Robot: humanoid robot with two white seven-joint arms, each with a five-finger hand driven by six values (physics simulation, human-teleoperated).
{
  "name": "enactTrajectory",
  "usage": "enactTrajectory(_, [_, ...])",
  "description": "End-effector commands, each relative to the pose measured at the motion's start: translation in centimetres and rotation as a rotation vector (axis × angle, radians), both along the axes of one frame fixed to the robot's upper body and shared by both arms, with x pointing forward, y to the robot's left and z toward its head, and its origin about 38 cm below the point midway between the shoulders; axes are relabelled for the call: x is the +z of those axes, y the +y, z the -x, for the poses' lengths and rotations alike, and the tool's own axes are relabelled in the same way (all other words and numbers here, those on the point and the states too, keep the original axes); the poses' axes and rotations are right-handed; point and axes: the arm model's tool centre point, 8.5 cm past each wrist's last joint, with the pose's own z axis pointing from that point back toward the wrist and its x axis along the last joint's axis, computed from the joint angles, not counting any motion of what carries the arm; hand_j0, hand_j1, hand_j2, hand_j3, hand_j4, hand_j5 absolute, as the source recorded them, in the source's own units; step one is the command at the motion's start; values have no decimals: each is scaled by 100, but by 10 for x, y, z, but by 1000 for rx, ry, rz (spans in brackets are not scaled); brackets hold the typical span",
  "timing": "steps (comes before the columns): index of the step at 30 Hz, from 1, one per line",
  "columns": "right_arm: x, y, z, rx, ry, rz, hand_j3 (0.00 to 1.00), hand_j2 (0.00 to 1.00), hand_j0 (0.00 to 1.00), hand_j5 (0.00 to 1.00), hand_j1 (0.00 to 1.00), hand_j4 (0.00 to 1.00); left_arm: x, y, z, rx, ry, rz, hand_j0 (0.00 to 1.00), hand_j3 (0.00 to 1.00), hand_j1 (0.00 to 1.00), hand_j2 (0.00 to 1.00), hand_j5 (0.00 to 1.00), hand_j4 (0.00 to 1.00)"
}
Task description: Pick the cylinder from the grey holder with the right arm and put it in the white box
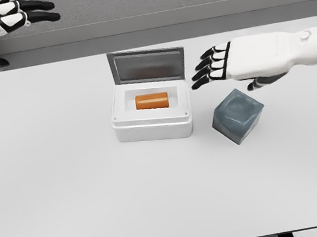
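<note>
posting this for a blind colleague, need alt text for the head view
An orange cylinder lies in the open white box on a table. The right hand, fingers spread, hovers above a grey holder; the left hand is at the upper left.

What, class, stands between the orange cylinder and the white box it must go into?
Nothing: the orange cylinder already lies inside the white box, lid up. The right robot hand is open beside it, above the grey holder.

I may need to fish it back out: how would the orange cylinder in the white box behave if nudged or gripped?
The orange cylinder lies on its side, so it would probably roll, though the white box walls should stop it. It looks smooth and rigid, perhaps slippery under fingertips. The snug recess likely leaves little room to grip.
</note>
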Motion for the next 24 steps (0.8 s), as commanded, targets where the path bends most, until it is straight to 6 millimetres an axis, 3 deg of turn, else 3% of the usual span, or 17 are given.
enactTrajectory(1, [47,-25,6,-44,-45,-135,98,98,98,98,98,98,-39,-26,-7,-60,114,-46,100,100,100,100,100,100])
enactTrajectory(3, [28,-36,11,-80,3,-240,99,99,99,99,99,99,-37,-41,-14,-52,131,-76,100,100,100,100,100,100])
enactTrajectory(6, [0,-48,18,-141,42,-351,99,99,99,99,99,99,-44,-81,-24,-90,174,-149,100,100,100,100,100,100])
enactTrajectory(9, [-15,-69,20,-222,58,-421,100,100,100,100,100,100,-39,-93,-47,-57,191,-104,100,100,100,100,100,100])
enactTrajectory(14, [-56,-92,25,-328,152,-462,100,100,100,100,100,100,-26,-117,-63,-19,195,-118,100,100,100,100,100,100])
enactTrajectory(18, [-61,-94,28,-336,162,-465,100,100,100,100,100,100,-28,-114,-84,27,225,-91,100,100,100,100,100,100])
enactTrajectory(20, [-63,-94,29,-337,168,-464,100,100,100,100,100,100,-44,-122,-100,44,274,-104,100,100,100,100,100,100])
enactTrajectory(24, [-64,-93,29,-336,170,-464,100,100,100,100,100,100,-54,-137,-125,83,282,-135,100,100,100,100,100,100])
